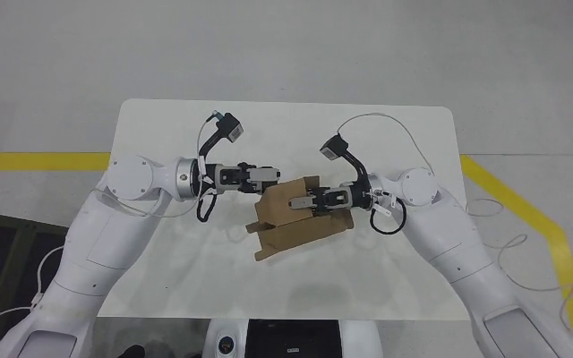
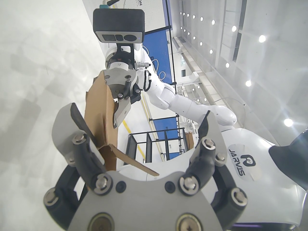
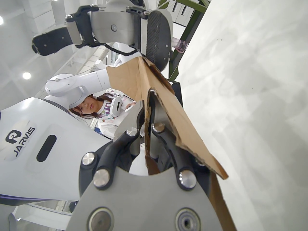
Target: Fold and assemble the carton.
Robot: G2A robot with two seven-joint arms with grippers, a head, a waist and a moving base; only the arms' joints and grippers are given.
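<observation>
While the right end effector (image 1: 309,201) is clenched on a panel of the brown carton (image 1: 300,224), I see the left end effector (image 1: 273,174) spread wide and grasping nothing; the carton, partly unfolded with its flaps loose, hangs between the two over the white desk (image 1: 403,268); one left pad (image 2: 79,121) lies just beside the carton's edge, though I cannot tell whether it touches.

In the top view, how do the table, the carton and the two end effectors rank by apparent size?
Largest to smallest:
table
carton
left end effector and right end effector: they look alike, so unranked.
</observation>
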